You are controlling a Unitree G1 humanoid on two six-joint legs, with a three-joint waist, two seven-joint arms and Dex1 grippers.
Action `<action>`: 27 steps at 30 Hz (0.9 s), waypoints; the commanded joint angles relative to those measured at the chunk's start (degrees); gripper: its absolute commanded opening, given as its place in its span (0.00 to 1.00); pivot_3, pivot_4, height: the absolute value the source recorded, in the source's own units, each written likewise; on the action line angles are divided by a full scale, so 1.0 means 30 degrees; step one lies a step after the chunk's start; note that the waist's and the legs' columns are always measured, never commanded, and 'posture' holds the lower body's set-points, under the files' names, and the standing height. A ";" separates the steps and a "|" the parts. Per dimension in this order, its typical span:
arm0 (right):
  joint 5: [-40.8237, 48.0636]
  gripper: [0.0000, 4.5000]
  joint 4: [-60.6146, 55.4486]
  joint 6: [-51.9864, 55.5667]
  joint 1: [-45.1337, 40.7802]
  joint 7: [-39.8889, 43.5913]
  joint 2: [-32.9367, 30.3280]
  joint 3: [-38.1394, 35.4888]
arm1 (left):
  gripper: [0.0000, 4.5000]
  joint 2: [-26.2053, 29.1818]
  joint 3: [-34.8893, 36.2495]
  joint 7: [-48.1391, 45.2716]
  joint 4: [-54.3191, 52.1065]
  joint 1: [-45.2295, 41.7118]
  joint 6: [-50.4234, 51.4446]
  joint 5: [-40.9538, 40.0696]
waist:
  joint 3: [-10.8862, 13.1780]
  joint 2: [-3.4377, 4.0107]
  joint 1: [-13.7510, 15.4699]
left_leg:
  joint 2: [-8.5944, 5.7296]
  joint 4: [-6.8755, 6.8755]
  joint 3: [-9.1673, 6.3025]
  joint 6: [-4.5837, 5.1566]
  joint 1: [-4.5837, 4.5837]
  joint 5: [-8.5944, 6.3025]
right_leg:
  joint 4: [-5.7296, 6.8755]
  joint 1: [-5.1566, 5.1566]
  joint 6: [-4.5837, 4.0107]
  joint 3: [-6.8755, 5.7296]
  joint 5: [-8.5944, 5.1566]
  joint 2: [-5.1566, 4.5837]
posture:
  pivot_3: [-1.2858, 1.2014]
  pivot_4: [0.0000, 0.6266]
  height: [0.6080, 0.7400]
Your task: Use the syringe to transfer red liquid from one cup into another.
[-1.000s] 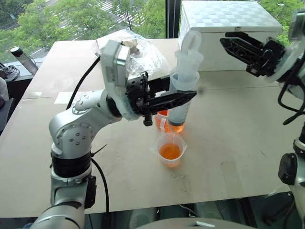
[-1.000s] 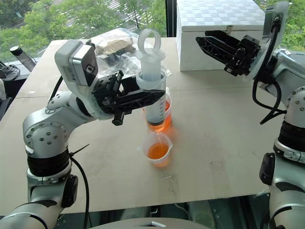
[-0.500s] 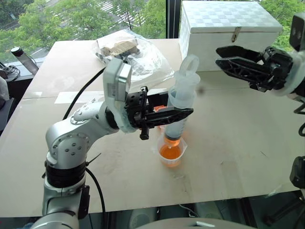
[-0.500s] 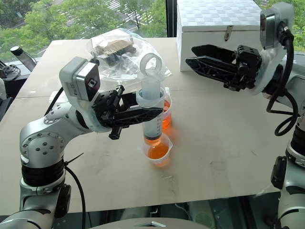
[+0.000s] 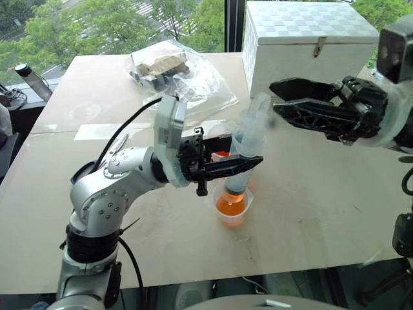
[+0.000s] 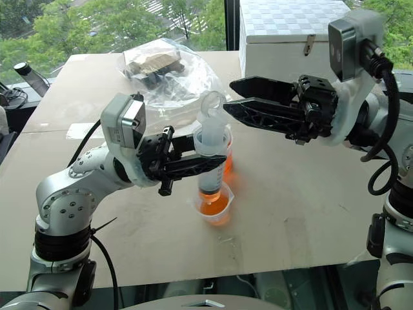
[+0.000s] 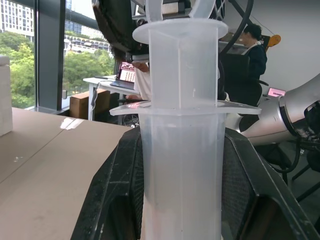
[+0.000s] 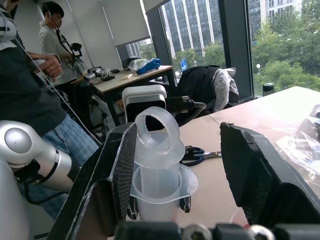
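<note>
The syringe (image 6: 210, 152) stands upright with my left gripper (image 6: 219, 159) shut on its clear barrel (image 7: 182, 150), black fingers (image 7: 117, 200) on both sides. Red liquid fills the barrel's lower end, and the tip dips into the shorter cup (image 6: 213, 205), which holds orange-red liquid. The taller handled cup (image 6: 226, 161) stands just behind, mostly hidden by the syringe. My right gripper (image 6: 231, 97) is open and level, its tips beside the syringe's ring top (image 8: 156, 131). In the right wrist view the ring sits between the two fingers (image 8: 117, 175), nearer one of them, with a gap to the other.
A crumpled plastic bag (image 5: 174, 74) with items lies at the back of the brown table (image 5: 310, 194). A white box (image 5: 310, 45) stands at the back right. Scissors (image 8: 200, 155) lie on the table. A bottle (image 5: 29, 77) stands far left. People stand behind.
My right gripper has swung left and come in level to the syringe's ring. The left gripper has lowered the syringe, so its tip now dips into the shorter cup.
</note>
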 commanded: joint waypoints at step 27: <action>0.0709 0.02 -0.1529 -0.1047 0.0968 -0.0430 -0.1083 0.1367 | 0.32 -0.0465 -0.0014 0.0077 -0.0463 0.0385 -0.1143 0.0814 | -0.0001 -0.0001 0.0005 | 0.0000 -0.0001 -0.0005 0.0002 0.0001 -0.0001 | -0.0007 0.0000 0.0000 -0.0004 0.0000 0.0002 | 0.52 0.24 1.00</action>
